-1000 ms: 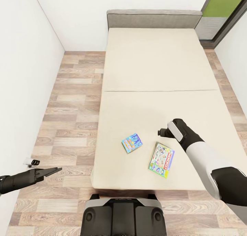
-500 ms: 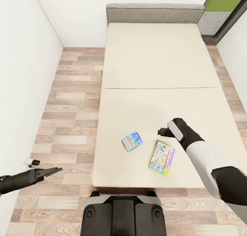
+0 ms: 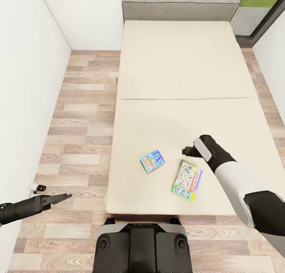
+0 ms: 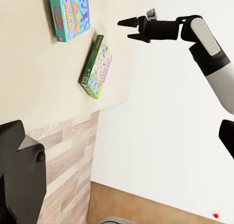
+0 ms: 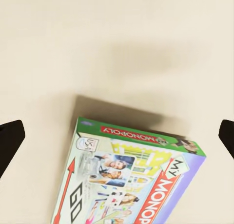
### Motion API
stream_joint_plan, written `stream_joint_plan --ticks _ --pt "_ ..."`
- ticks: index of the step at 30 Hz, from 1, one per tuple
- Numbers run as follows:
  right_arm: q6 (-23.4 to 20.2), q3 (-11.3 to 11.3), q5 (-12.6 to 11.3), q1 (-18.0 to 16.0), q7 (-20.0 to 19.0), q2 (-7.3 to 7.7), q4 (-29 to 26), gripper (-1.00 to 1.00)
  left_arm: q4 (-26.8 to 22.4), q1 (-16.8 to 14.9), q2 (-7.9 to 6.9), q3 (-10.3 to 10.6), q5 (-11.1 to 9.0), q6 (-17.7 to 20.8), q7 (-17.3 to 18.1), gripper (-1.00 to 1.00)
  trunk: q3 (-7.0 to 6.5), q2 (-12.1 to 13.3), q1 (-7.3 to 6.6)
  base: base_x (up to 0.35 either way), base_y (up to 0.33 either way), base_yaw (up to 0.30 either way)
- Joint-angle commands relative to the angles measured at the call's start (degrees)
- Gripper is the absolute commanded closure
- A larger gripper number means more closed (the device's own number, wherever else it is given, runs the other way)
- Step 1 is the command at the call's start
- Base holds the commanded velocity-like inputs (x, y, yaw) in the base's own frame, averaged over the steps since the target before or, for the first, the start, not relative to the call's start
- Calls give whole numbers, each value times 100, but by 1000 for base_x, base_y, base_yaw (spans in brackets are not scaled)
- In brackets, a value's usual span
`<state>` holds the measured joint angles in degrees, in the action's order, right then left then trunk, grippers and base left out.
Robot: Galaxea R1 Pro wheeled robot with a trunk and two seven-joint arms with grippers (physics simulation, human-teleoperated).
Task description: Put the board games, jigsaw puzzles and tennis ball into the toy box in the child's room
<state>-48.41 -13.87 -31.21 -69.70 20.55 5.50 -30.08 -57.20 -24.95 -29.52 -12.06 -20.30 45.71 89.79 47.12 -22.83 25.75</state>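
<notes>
1. Hovering over the bed (image 3: 178, 67), the right gripper (image 3: 185, 151) sits just above the far end of the Monopoly box (image 3: 187, 181), not touching it; in the right wrist view the box (image 5: 131, 177) lies between the two fingertips (image 5: 9, 138), jaws spread wide and empty.
2. Left gripper (image 3: 63, 196) hangs over the floor (image 3: 79, 106) left of the bed, well apart from both boxes; fingers are spread wide open, holding nothing.
3. Count: two board games on the bed, both flat, near the foot edge. The blue box (image 3: 152, 161) lies just left of the Monopoly box, small gap between them.
4. Writing: "MONOPOLY" on the green side strip, "My MONOPOLY" and "GO" on the lid. Blue box (image 4: 70, 14) title reads "Balderdash".
</notes>
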Motion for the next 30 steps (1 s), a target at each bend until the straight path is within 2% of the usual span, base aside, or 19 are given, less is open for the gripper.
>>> stream_joint_plan --ticks 1,22,30 --pt "-25 -45 -60 -5 46 7 -7 -100 -2 -1 -3 2 0 61 21 -100 16 -9 3 0 0 0" --pt "-107 -45 -59 -26 37 4 -13 -100 -2 -1 -1 2 3 56 21 -100 214 -9 3 0 0 0" --pt "-155 -45 -60 -183 43 10 -9 -100 -2 -1 3 2 5 53 21 -100 289 -9 3 0 0 0"
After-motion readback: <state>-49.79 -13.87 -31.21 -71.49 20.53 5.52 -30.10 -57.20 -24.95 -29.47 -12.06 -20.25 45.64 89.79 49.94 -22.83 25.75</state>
